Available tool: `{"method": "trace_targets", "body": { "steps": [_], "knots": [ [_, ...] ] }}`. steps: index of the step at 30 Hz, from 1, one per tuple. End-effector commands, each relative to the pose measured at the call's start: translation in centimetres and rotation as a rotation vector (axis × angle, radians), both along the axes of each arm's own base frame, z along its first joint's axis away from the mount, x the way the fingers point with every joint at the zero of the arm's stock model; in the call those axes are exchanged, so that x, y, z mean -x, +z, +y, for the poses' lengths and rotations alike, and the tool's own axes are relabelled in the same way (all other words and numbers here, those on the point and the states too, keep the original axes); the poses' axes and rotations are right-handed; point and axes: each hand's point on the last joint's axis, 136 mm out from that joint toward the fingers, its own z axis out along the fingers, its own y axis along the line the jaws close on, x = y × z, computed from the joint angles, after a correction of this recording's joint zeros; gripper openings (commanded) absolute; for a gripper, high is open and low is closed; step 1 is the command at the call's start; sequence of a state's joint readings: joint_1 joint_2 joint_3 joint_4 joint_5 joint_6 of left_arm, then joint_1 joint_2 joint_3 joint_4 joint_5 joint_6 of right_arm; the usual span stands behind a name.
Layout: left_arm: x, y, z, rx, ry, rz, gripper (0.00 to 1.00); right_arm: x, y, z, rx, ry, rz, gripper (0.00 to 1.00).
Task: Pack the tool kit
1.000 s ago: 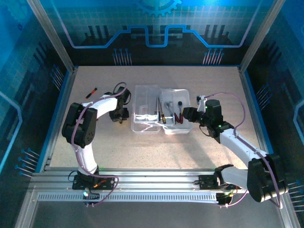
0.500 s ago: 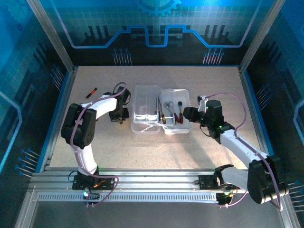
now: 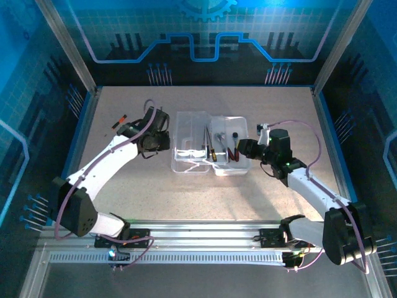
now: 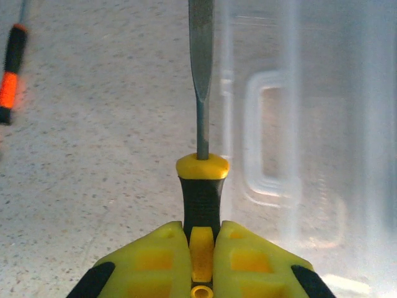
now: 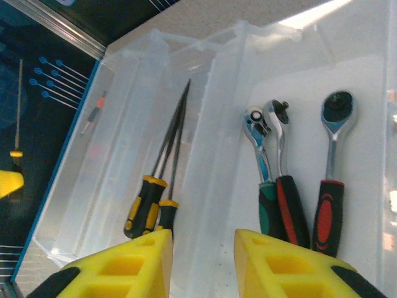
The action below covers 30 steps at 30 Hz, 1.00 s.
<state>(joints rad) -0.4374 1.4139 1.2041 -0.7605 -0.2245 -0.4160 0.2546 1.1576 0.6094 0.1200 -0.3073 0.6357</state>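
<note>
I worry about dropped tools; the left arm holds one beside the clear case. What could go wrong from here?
The jaws of the left gripper pinch the yellow-and-black tool only at its handle's tail; the long shaft could swing or slip.
The shaft runs close beside the clear case and could snag its wall.
The right gripper hangs open at the case; the arms could collide.

Speckled beige table (image 3: 205, 192); clear case (image 3: 186, 127) lies open near centre, both halves flat side by side; small orange-black screwdriver (image 3: 119, 120) lies far left, well apart from case, near table's left edge
</note>
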Motion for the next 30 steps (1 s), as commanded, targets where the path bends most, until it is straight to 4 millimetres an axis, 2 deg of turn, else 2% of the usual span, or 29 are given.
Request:
{"method": "trace_targets", "body": {
  "steps": [1,8,13,17,23,26,27,30],
  "knots": [
    [1.0,1.8,-2.2,0.011,-0.048,-0.034,0.01,0.0,3.1,1.0,-0.037,0.036,-0.038,0.34],
    [1.5,2.9,-7.9,0.055,-0.172,-0.084,0.01,0.3,6.6,2.3,-0.062,0.073,-0.079,0.34],
    [2.4,2.5,-11.9,0.106,-0.257,-0.082,0.02,0.4,8.8,3.2,-0.082,0.085,-0.111,0.35],
    [3.3,2.0,-14.4,0.114,-0.317,-0.081,0.02,0.2,9.8,4.5,-0.104,0.108,-0.124,0.39],
    [4.1,1.7,-16.7,0.134,-0.378,-0.077,0.02,-0.8,9.9,5.9,-0.125,0.118,-0.113,0.42],
    [4.2,1.7,-16.8,0.121,-0.389,-0.071,0.02,-1.2,8.8,6.5,-0.132,0.115,-0.077,0.43],
    [4.2,1.7,-16.9,0.12,-0.393,-0.069,0.02,-1.6,9.8,6.9,-0.141,0.118,-0.088,0.43],
    [4.4,1.8,-17.2,0.13,-0.403,-0.066,0.02,-2.2,9.2,7.7,-0.153,0.124,-0.066,0.44]
  ]
}}
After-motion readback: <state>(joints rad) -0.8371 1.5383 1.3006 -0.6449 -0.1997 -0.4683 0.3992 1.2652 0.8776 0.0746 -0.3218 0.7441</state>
